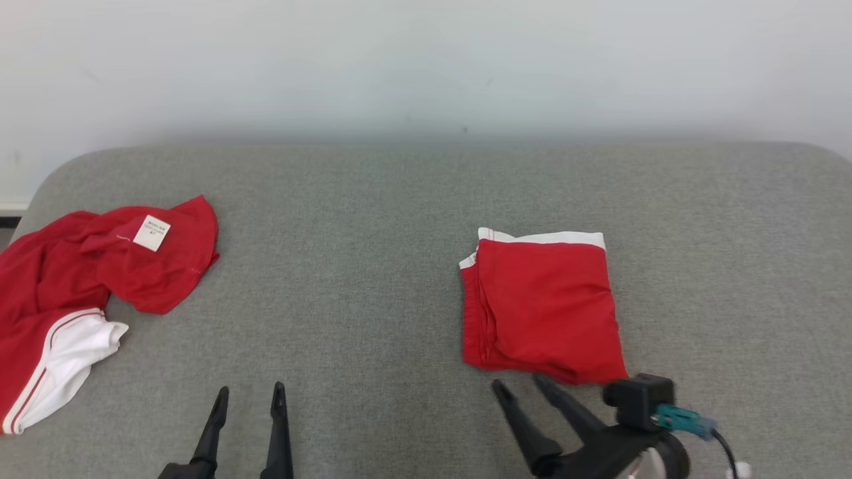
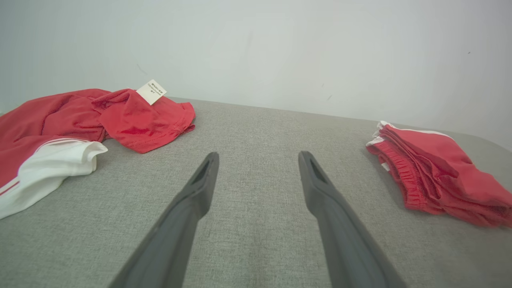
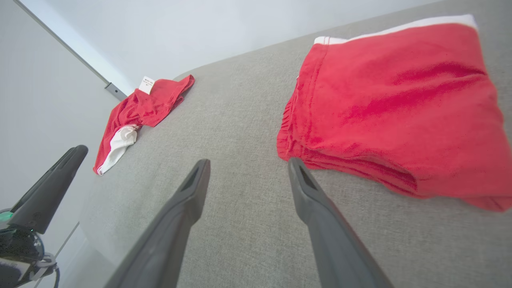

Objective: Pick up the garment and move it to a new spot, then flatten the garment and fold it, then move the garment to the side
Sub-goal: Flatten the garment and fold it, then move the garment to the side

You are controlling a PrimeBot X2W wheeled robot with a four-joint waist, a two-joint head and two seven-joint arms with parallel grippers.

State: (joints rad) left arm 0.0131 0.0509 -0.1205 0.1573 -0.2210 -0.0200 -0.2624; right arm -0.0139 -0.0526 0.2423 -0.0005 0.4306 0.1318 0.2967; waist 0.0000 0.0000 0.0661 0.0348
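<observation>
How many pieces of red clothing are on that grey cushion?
2. The folded garment lies right of centre, just beyond the right gripper; the crumpled garment lies far left, partly out of frame.

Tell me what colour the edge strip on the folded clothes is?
White; the folded garment is otherwise red. Head view shows it best.

A grey worktop point(image 1: 373, 219) sat in front of a white wall point(image 1: 426, 66). A folded garment point(image 1: 542, 306), all red, lay in a neat square on the right side, with a white band point(image 1: 546, 237) along its far edge. A crumpled garment point(image 1: 73, 299), red and white, lay in a heap at the left edge, with a small white label point(image 1: 152, 233) on top. The left pincer point(image 1: 250, 392) was at the bottom, its two dark fingers apart and holding nothing. The right pincer point(image 1: 519, 384) was just beside the folded garment's near edge, spread apart and empty too.
</observation>
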